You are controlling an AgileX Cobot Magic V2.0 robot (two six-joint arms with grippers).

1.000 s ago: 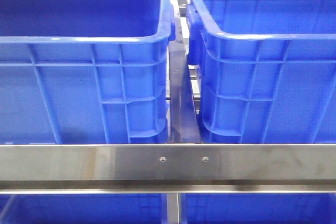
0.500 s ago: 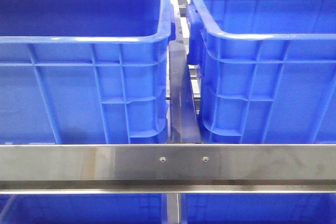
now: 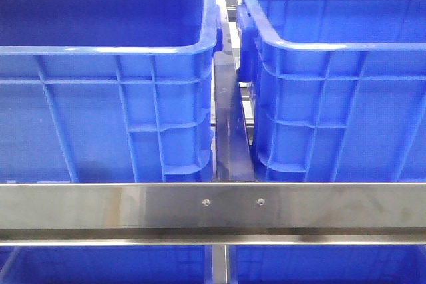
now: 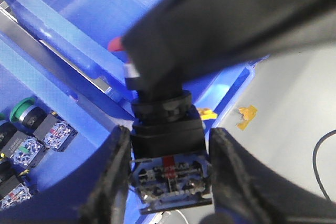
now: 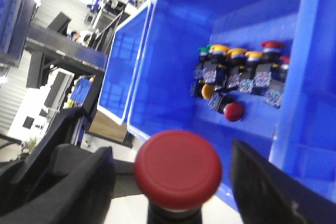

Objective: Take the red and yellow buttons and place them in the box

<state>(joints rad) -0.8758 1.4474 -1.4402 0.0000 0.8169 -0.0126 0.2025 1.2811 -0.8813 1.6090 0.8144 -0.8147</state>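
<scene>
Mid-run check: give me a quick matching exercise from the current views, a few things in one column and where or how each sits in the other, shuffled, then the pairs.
Things:
1. red button
2. button with black body
3. green button
4. cluster of buttons

States:
A. lying in a blue crate, off to the side of the left gripper
B. gathered on the floor of a blue crate, seen from the right wrist
C. between the right gripper's fingers, dome toward the camera
D. clamped between the left gripper's fingers

Pairs: 1-C, 2-D, 3-A, 4-B
</scene>
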